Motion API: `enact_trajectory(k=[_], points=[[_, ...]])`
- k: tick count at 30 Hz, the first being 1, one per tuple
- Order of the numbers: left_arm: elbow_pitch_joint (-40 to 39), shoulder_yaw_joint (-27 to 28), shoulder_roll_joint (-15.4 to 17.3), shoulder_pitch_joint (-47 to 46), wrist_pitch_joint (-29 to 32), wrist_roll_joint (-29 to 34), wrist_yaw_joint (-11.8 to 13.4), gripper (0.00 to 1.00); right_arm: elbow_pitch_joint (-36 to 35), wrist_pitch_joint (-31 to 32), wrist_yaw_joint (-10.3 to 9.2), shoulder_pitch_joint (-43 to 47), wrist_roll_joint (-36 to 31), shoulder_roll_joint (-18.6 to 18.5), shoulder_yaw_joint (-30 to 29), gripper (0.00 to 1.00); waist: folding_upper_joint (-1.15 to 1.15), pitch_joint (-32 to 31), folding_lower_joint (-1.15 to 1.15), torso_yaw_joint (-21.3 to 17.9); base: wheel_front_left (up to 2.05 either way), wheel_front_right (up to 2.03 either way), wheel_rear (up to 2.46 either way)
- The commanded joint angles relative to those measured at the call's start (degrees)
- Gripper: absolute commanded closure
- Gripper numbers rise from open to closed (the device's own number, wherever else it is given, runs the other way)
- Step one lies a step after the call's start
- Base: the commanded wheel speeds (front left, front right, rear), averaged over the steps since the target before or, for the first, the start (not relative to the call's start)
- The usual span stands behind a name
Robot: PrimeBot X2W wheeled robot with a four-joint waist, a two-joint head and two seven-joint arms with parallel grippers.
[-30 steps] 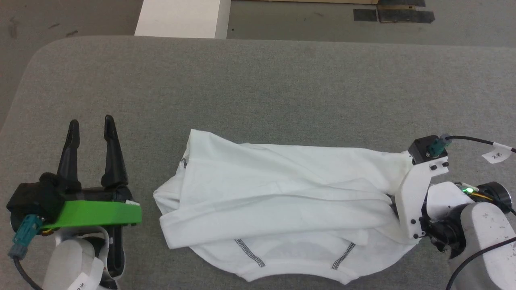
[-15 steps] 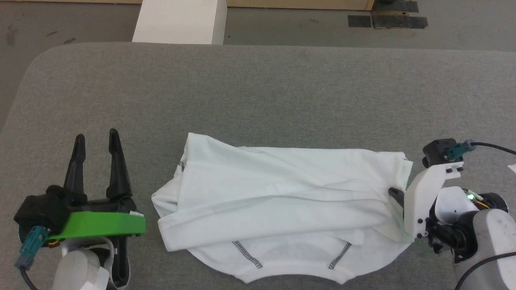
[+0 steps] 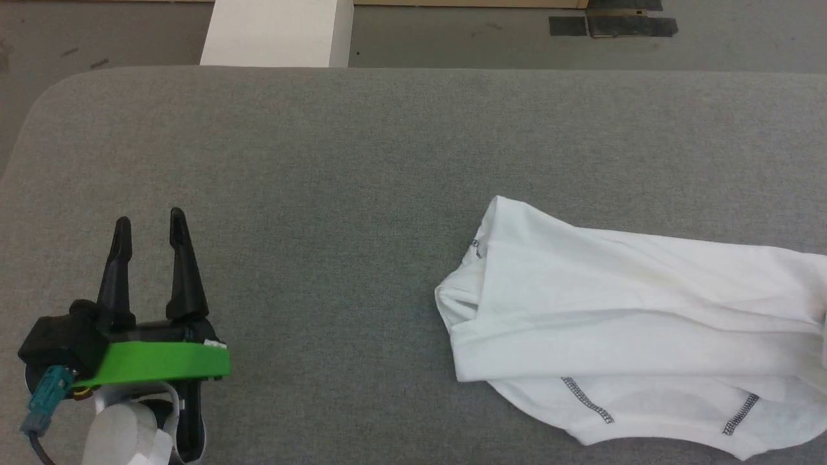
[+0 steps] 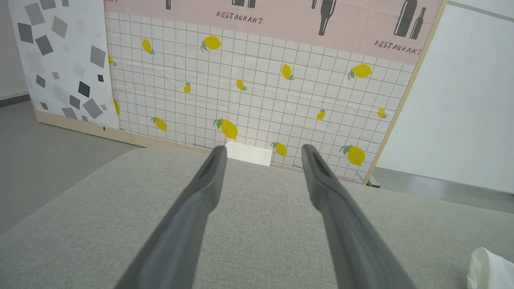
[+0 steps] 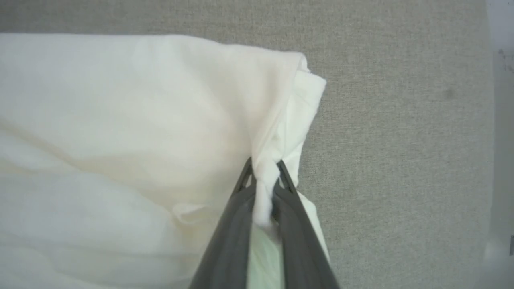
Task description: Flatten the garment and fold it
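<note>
The garment (image 3: 614, 303) is a white shirt with dark grey stitching, lying partly folded at the right of the grey table (image 3: 355, 161) and running off the head view's right edge. In the right wrist view my right gripper (image 5: 264, 180) is shut on a pinched bunch of the garment (image 5: 140, 120) near its corner. My left gripper (image 3: 148, 219) rests at the lower left, open and empty, well apart from the cloth. Its two fingers (image 4: 209, 176) stand spread over bare table, and a bit of the garment (image 4: 490, 269) shows at the lower right of that view.
A rigid white box (image 3: 271, 32) stands on the floor past the table's far edge, also seen as the white box (image 4: 249, 152) between my left fingers. A lemon-patterned wall panel (image 4: 257, 92) rises behind it. The table's rounded left corner (image 3: 45, 97) is near my left arm.
My right gripper has shut on the garment's right end and dragged the whole garment far to the right, so that it runs off the head view's edge. The left gripper has stayed put.
</note>
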Motion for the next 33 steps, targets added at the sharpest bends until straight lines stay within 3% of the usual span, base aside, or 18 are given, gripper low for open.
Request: enact_trajectory(k=[1,6,10,16,23,33], points=[[0.08,0.16,-0.31,0.72,-0.26,0.59,-0.36,0.00,-0.87,0.41,-0.09,-0.74,-0.63,-0.73,1.05,1.00,0.00,-0.33,0.00,0.00,0.00,0.00,0.00],[0.41,0.75,-0.43,1.84,-0.26,0.73,-0.39,0.00,-8.55,6.25,-0.09,0.82,2.19,-3.70,7.88,1.00,0.00,-2.15,0.00,-0.42,0.00,0.00,0.00],[0.25,0.86,-0.53,2.73,-0.26,0.83,-0.41,0.00,-19.77,14.45,-0.09,2.36,8.13,-5.56,12.23,1.00,0.00,-3.52,0.00,-0.75,0.00,0.00,0.00],[0.31,0.10,-0.64,3.07,-0.26,0.47,-0.42,0.00,-29.42,19.61,-0.09,0.80,14.42,-1.83,17.16,1.00,0.00,-4.04,0.00,-0.87,0.00,0.00,0.00],[0.70,-1.92,-0.68,2.65,-0.26,-0.15,-0.43,0.00,-24.07,15.65,-0.09,-3.87,14.05,5.03,26.98,1.00,0.00,-3.55,0.00,1.29,0.00,0.00,0.00],[1.50,-3.97,-0.69,2.25,-0.26,-0.63,-0.43,0.00,-4.41,4.32,-0.09,-11.91,10.00,12.90,34.94,1.00,0.00,-1.63,0.00,5.91,0.00,0.00,0.00]])
